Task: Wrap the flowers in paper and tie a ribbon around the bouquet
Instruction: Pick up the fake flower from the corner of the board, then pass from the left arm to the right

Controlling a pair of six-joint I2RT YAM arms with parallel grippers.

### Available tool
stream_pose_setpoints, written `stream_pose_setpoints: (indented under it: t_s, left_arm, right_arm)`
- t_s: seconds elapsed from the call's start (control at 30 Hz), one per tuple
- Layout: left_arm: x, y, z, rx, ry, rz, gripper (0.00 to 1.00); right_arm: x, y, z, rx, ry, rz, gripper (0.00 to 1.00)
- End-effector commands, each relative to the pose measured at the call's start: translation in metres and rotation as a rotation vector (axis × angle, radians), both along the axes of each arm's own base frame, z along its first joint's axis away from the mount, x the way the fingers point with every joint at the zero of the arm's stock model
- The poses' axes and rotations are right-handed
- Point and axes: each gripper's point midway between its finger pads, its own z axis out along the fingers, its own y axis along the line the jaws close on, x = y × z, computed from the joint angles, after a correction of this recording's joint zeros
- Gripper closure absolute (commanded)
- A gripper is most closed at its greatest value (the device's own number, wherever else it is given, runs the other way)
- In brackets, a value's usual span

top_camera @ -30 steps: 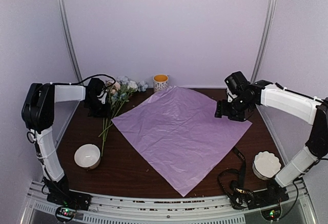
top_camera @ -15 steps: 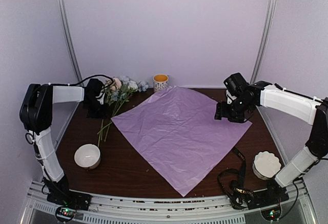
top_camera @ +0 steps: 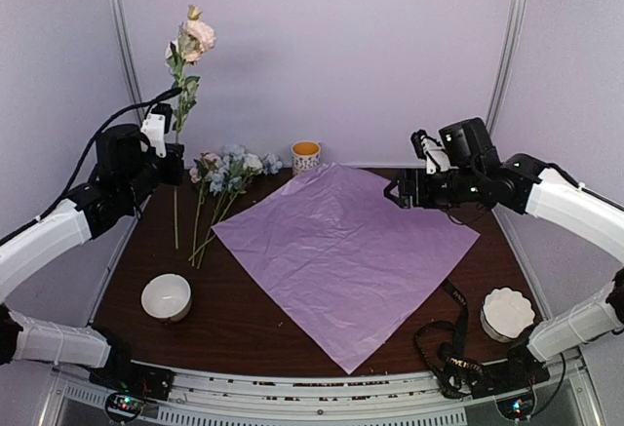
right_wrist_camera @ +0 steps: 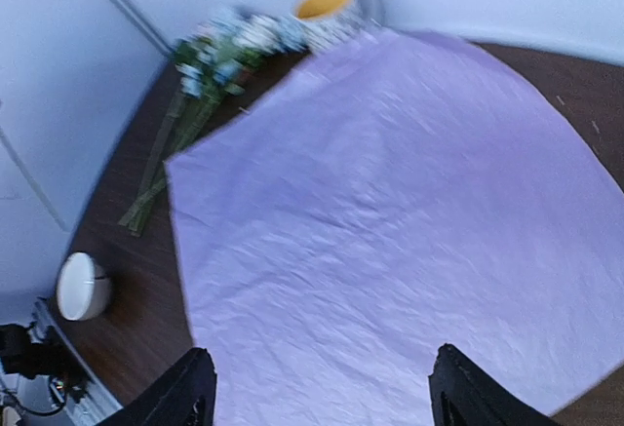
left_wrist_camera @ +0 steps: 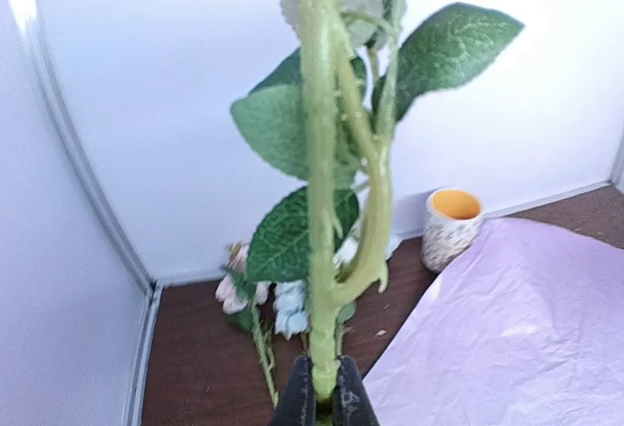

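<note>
Left of the large thin lilac sheet of paper (top_camera: 341, 251), your left gripper (top_camera: 174, 165) is raised off the dark wooden table (top_camera: 234, 314) and pinched tight on one long green artificial stem (top_camera: 178, 104) topped with a pale pink bloom. The stem stands upright. Its lower end hangs close to the table beside the paper's left corner (you cannot tell whether it touches down). In the left wrist view the black fingers (left_wrist_camera: 297, 405) are clamped on the stem (left_wrist_camera: 318, 202) below its leaves.

The remaining flowers (top_camera: 229, 168), a small bunch of pale blue, white and pink blooms, lie on the table. Their heads are off the paper's far-left edge and their thin stems run down to just beside its left corner. The paper lies flat, lilac face up, turned like a diamond.

Your right gripper (top_camera: 405, 192) hovers over the paper's far-right edge with its jaws spread wide and nothing between them. The right wrist view shows only the sheet (right_wrist_camera: 390, 202) between the fingers (right_wrist_camera: 193, 392).

The narrow black ribbon with gold lettering (top_camera: 450, 350) lies heaped off the paper's near-right edge. A patterned cup with a yellow inside (top_camera: 305, 156) stands just past the paper's far corner. A round white bowl (top_camera: 166, 296) sits off its near-left edge, and a scalloped white dish (top_camera: 507, 311) sits beyond the ribbon.
</note>
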Motion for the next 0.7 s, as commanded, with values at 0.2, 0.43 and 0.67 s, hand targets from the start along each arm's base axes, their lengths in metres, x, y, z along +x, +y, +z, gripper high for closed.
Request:
stream_pose_setpoints:
  t_s: [0.2,0.43,0.67]
  left_arm:
    - [-0.119,-0.196,0.094,-0.272,-0.288,-0.947,1.00]
    - [-0.152,-0.259,0.089,-0.407,-0.229,-1.185,1.00]
    - [-0.164,-0.278,0.081,-0.448,-0.173,-1.264,1.00]
  right_arm:
    - [-0.051,0.134,0.177,0.498,-0.489,0.504,0.21]
    - [-0.061,0.177,0.206,0.529,-0.525,0.600,0.24]
    - [-0.066,0.176,0.204,0.556,-0.528,0.606,0.54]
